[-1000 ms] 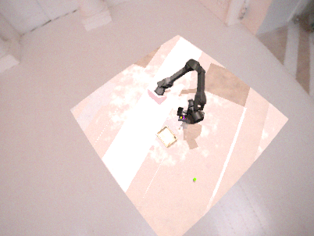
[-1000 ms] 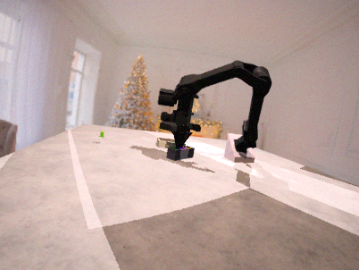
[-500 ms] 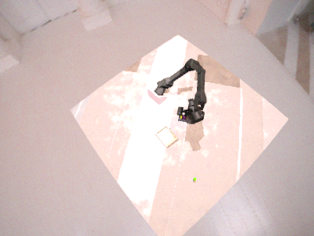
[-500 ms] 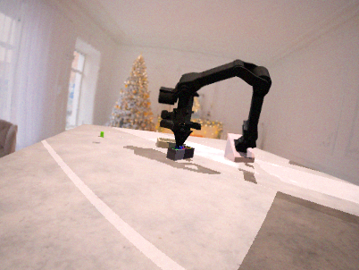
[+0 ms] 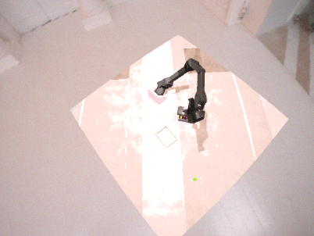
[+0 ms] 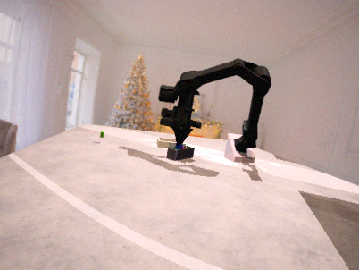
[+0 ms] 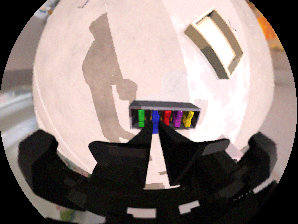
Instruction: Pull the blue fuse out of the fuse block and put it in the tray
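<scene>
The dark fuse block (image 5: 179, 119) (image 6: 180, 154) (image 7: 165, 108) stands on the table with a row of coloured fuses in it. The blue fuse (image 7: 154, 120) is second from the left in the wrist view, between a green one and a red one. My gripper (image 5: 183, 114) (image 6: 180, 144) (image 7: 154, 123) points straight down onto the block and is shut on the blue fuse, which is coming up out of its slot. The tray (image 5: 160, 130) (image 6: 165, 142) (image 7: 200, 42) is a shallow light frame, a short way from the block and empty.
A pink wedge (image 5: 156, 97) (image 6: 232, 151) lies beside the arm's base. A small green object (image 5: 194, 179) (image 6: 102, 133) lies far off on the table. The other fuses stand close on both sides of my fingers.
</scene>
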Robot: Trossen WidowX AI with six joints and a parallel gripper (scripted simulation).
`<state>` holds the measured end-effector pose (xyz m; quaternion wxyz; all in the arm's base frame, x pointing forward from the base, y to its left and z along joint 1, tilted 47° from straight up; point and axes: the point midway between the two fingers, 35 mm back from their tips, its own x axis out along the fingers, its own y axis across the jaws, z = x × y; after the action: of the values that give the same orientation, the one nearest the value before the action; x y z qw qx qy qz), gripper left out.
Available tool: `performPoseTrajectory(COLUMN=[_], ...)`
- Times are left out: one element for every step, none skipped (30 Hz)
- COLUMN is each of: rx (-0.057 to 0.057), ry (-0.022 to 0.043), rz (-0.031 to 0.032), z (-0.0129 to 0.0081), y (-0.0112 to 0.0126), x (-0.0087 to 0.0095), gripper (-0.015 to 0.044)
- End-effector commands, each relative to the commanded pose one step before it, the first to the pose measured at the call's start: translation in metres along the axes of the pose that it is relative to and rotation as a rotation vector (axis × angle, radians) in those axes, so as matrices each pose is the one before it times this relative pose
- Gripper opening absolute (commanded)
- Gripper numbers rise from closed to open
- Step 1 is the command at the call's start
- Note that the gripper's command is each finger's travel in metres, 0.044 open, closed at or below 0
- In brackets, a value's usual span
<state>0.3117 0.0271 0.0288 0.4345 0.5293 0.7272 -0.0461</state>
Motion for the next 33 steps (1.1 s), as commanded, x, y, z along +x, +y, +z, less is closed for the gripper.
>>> performPoseTrajectory(rx=[-0.0044,0.0001,0.0001,0.0001,0.0001,0.0001,0.0001,0.0001,0.0001,0.0001,0.0001,0.0001,0.0001,0.0001,0.0001,0.0001,0.0001,0.0001,0.0001,0.0001,0.0001,0.0001,0.0001,0.0001,0.0001,0.0001,0.0001,0.0001,0.0001,0.0001,0.0001,0.0001,0.0001], ry=[-0.00385,0.00003,0.00004,0.00004,0.00004,0.00004,0.00004,0.00004,0.00004,0.00004,0.00004,0.00004,0.00005,0.00005,0.00005,0.00005,0.00005,0.00005,0.00005,0.00005,0.00005,0.00005,0.00006,0.00006,0.00006,0.00006,0.00006,0.00006,0.00006,0.00006,0.00006,0.00006,0.00007], rz=[-0.00271,0.00003,0.00003,0.00003,0.00003,0.00003,0.00003,0.00003,0.00003,0.00003,0.00003,0.00003,0.00003,0.00003,0.00003,0.00003,0.00003,0.00003,0.00004,0.00004,0.00004,0.00004,0.00004,0.00004,0.00004,0.00004,0.00004,0.00004,0.00004,0.00004,0.00004,0.00004,0.00004], z=[0.00049,0.0,0.0,0.0,0.0,-0.00001,-0.00001,-0.00001,-0.00001,-0.00001,-0.00001,-0.00001,-0.00001,-0.00001,-0.00001,-0.00001,-0.00001,-0.00002,-0.00002,-0.00002,-0.00002,-0.00002,-0.00002,-0.00002,-0.00002,-0.00002,-0.00002,-0.00002,-0.00002,-0.00003,-0.00003,-0.00003,-0.00003], y=[0.00022,-0.00001,-0.00001,-0.00001,-0.00001,-0.00001,-0.00001,-0.00001,-0.00001,-0.00001,-0.00001,-0.00001,-0.00001,-0.00001,-0.00001,-0.00001,-0.00001,-0.00001,-0.00001,-0.00001,-0.00002,-0.00002,-0.00002,-0.00002,-0.00002,-0.00002,-0.00002,-0.00002,-0.00002,-0.00002,-0.00002,-0.00002,-0.00002], x=[-0.00305,-0.00049,-0.00049,-0.00049,-0.00049,-0.00049,-0.00049,-0.00049,-0.00049,-0.00049,-0.00049,-0.00049,-0.00049,-0.00049,-0.00049,-0.00049,-0.00049,-0.00049,-0.00049,-0.00049,-0.00049,-0.00049,-0.00049,-0.00049,-0.00049,-0.00049,-0.00049,-0.00049,-0.00049,-0.00049,-0.0005,-0.0005,-0.0005], gripper=[0.0,0.0,0.0,0.0,0.0,0.0,0.0,0.0,0.0,0.0,0.0,0.0,0.0,0.0,0.0,0.0,0.0,0.0,0.0,0.0,0.0,0.0,0.0,0.0,0.0,0.0,0.0,0.0,0.0,0.0,0.0,0.0,0.0])
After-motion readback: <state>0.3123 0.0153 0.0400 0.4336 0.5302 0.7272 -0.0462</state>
